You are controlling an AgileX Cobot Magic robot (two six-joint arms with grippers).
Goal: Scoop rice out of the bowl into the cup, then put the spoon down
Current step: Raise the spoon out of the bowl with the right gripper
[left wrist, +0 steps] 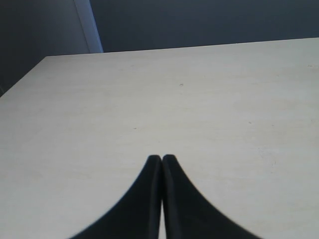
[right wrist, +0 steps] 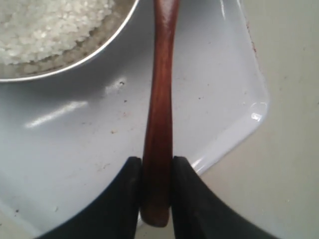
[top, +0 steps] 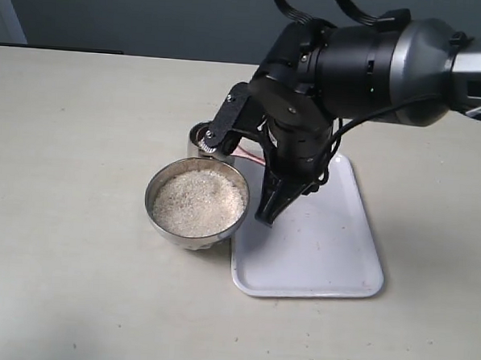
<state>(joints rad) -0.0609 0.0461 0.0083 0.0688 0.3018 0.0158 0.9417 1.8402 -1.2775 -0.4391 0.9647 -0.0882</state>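
Nearest, the white tray [top: 325,265] lies on the table [top: 82,123]. The bowl [top: 190,240] stands at the tray's left edge, filled nearly to the rim with rice [top: 199,202]. Whether the bowl only touches the tray or overlaps it is hard to tell. Over the tray's far left part the right gripper [right wrist: 155,164] points down, its fingers closed on the slim handle of the spoon [right wrist: 160,99], close to the handle's end. The handle runs over the tray, past the bowl's rim. Behind the bowl stands the cup [top: 201,138], partly hidden by the arm. The left gripper [left wrist: 161,159] hangs over the table, fingers pressed together and holding nothing.
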